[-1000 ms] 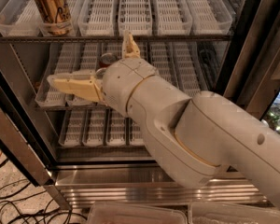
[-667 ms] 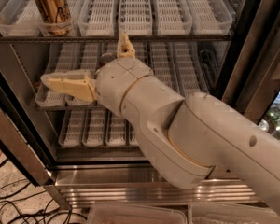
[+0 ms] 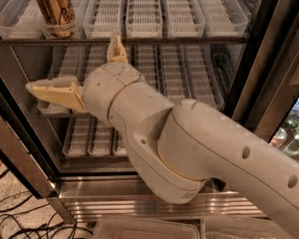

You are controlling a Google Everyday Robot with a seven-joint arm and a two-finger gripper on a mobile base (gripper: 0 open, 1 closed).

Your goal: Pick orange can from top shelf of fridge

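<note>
1. The orange can [image 3: 52,9] stood upright at the front of a lane tray on the top shelf [image 3: 189,40] of the fridge [image 3: 269,73], at the frame's 11 o'clock.
2. We saw the gripper [image 3: 72,62] below the shelf's rail, with the can at its 11 o'clock and well apart. Its fingers [image 3: 55,91] were spread wide and held nothing.
3. We judged the can light, thin-walled and smooth, perhaps slick from the cold, and tall enough to topple.
4. We judged the best hold to be across the mid-body, below the rim, firm without denting.
</note>
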